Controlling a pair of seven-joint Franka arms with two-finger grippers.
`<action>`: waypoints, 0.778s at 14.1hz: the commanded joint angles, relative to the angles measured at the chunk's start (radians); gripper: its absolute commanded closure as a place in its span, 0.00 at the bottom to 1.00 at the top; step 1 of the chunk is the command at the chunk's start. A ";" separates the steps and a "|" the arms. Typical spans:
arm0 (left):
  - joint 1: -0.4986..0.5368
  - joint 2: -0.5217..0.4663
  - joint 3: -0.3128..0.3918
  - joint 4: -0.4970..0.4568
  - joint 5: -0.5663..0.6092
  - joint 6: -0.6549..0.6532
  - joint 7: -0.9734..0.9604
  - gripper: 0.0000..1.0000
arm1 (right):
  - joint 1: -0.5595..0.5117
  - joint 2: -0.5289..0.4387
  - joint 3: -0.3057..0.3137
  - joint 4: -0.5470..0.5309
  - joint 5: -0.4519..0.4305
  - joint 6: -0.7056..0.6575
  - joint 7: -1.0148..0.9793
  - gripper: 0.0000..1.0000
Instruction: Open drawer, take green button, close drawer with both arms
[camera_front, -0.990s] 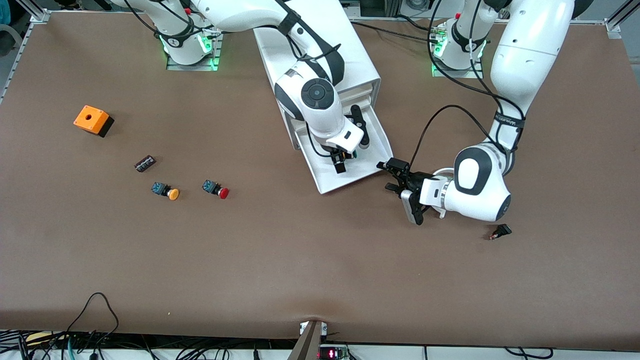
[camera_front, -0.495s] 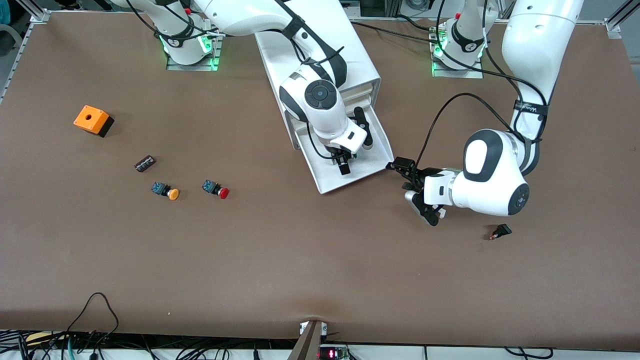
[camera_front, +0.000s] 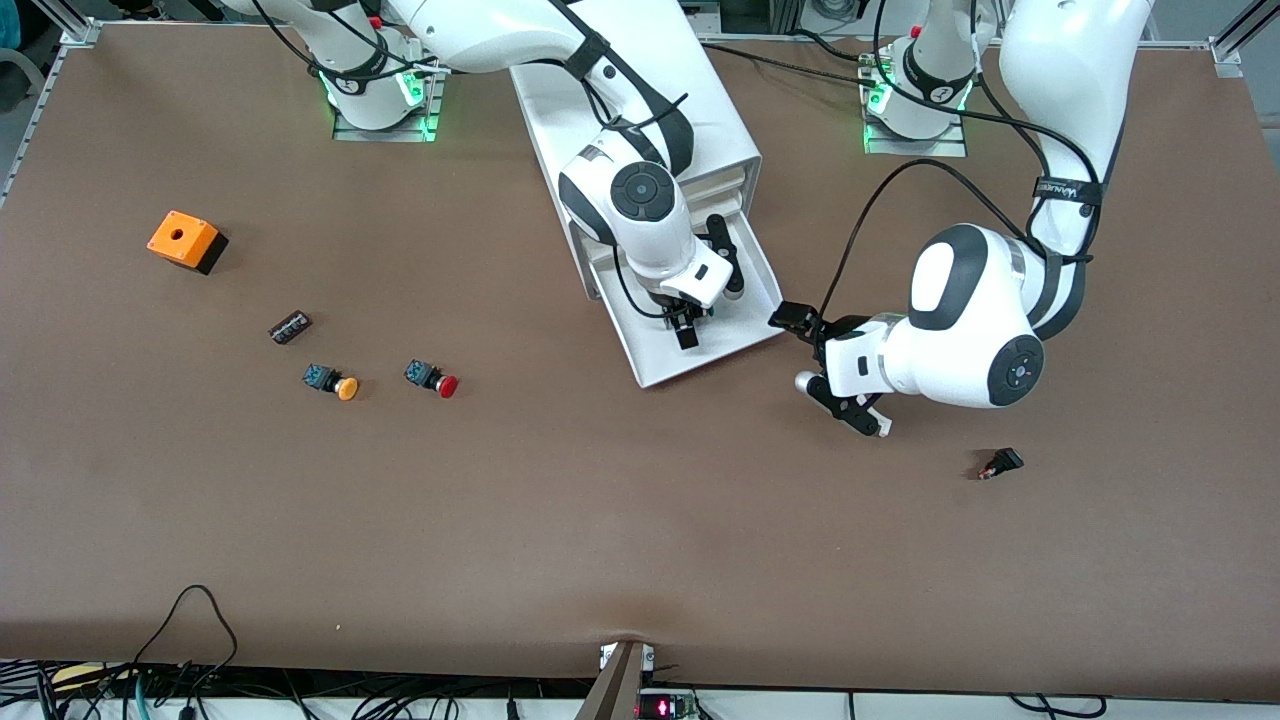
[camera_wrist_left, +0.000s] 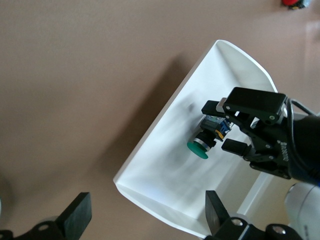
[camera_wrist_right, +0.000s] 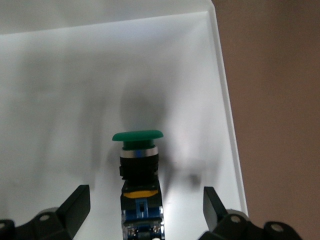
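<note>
Brown counter (camera_front: 600, 520) carries the white cabinet (camera_front: 640, 110); an upper drawer (camera_front: 745, 335) is pulled out; the right tool (camera_front: 688, 325) hangs inside it, fingers spread — the green button (camera_wrist_right: 138, 150) lies on the drawer floor between them, ungripped; the left tool (camera_front: 825, 362) hovers spread over the counter just beside the drawer's corner.

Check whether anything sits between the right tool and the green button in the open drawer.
Nothing visible does. The right tool hangs open over the drawer, its fingers on either side of the green button, which lies alone on the tray floor.
</note>
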 joint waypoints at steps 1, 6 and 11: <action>-0.020 -0.018 -0.002 -0.007 0.037 -0.017 -0.119 0.00 | 0.009 0.004 -0.007 0.003 -0.019 -0.014 -0.009 0.00; -0.020 -0.023 -0.005 0.027 0.241 -0.015 -0.144 0.00 | 0.013 0.003 -0.007 0.001 -0.017 -0.031 -0.002 0.02; -0.023 -0.018 -0.002 0.090 0.356 -0.015 -0.173 0.00 | 0.026 0.000 -0.029 0.003 -0.026 -0.040 -0.009 0.33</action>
